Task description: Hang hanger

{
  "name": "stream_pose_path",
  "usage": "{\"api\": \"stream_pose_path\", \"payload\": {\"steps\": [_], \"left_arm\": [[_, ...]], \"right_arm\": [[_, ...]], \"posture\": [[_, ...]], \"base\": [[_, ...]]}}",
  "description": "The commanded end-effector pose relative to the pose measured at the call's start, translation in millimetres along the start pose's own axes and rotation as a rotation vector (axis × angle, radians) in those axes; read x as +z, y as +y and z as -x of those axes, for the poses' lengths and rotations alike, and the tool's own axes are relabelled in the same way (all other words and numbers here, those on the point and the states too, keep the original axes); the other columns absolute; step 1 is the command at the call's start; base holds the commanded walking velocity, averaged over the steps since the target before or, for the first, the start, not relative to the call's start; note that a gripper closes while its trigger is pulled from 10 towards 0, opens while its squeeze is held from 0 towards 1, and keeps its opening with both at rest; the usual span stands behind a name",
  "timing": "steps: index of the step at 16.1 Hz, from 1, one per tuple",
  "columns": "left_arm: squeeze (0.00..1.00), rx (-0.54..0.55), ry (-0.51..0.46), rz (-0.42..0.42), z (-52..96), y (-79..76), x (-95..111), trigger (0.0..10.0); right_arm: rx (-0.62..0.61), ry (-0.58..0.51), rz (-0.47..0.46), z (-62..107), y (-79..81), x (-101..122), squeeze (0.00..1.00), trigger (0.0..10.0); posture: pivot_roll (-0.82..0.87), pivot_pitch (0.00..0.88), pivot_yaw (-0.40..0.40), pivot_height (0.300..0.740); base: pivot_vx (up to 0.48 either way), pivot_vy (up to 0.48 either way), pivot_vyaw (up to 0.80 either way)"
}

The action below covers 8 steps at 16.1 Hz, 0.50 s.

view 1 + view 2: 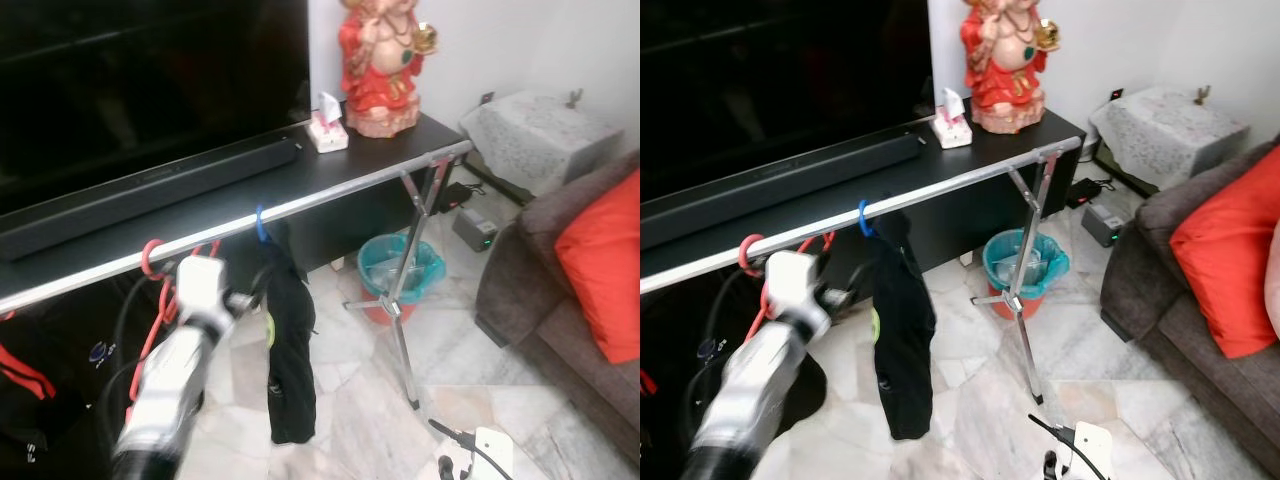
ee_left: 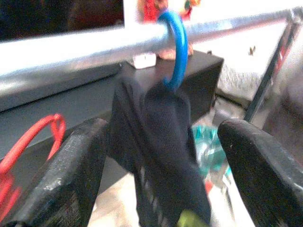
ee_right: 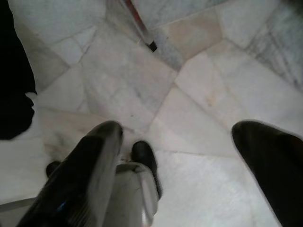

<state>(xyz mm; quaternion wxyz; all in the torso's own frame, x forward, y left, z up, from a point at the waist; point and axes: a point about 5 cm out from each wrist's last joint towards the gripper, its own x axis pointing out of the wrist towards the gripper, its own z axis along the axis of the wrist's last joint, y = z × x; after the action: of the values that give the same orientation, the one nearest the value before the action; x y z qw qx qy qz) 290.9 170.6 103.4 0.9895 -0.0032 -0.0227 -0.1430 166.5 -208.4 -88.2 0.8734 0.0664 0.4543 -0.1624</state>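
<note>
Left gripper (image 2: 158, 156) is raised close under the silver rail (image 1: 330, 195), its two black fingers (image 2: 66, 175) spread wide apart with nothing pinched between them. Between those fingers, in the left wrist view, the dark garment (image 2: 161, 146) is seen, seemingly just beyond the fingertips; whether cloth is brushed by either finger cannot be told. The garment is carried on a blue hanger (image 2: 176, 52), whose hook is looped over the rail, so the load appears to be borne by the rail and not by the gripper. That would explain the open fingers: the hanger is judged to be already hung, and the grip no longer needed. Nearer the robot's left, a red hanger (image 1: 152, 258) is hooked on the same rail, apart from the blue one. The right gripper (image 3: 175, 161) is held low and idle, fingers apart, aimed at the marble floor (image 3: 199, 94). Beyond the rail a black console (image 1: 200, 205) carries a soundbar (image 1: 150, 190) and a red figurine (image 1: 380, 65); a teal bin (image 1: 400, 270) stands near the rail's stand.
</note>
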Motion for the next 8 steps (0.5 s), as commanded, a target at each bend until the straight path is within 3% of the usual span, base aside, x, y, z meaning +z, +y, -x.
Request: {"api": "stream_pose_path", "payload": {"steps": [1, 5, 8], "left_arm": [[0.0, -0.006, 0.105, -0.045, 17.4, 6.6, -17, 10.0], [0.0, 0.072, 0.474, -0.141, 59.5, 25.2, -84, 10.0], [0.0, 0.128, 0.66, -0.165, 69.2, 27.0, -120, 10.0]], "right_arm": [[-0.001, 0.021, 0.009, 0.6, -0.9, -5, 0.0, 10.0], [0.002, 0.022, 0.016, 0.3, -1.3, -3, 0.0, 10.0], [0.008, 0.018, 0.018, 0.0, 3.1, -2, 0.0, 10.0]], "posture": [[-0.19, 0.033, 0.027, 0.74], [-0.18, 0.015, 0.024, 0.74], [-0.19, 0.0, 0.029, 0.74]], "base": [[0.0, 0.0, 0.0], [0.0, 0.0, 0.0], [0.0, 0.0, 0.0]]}}
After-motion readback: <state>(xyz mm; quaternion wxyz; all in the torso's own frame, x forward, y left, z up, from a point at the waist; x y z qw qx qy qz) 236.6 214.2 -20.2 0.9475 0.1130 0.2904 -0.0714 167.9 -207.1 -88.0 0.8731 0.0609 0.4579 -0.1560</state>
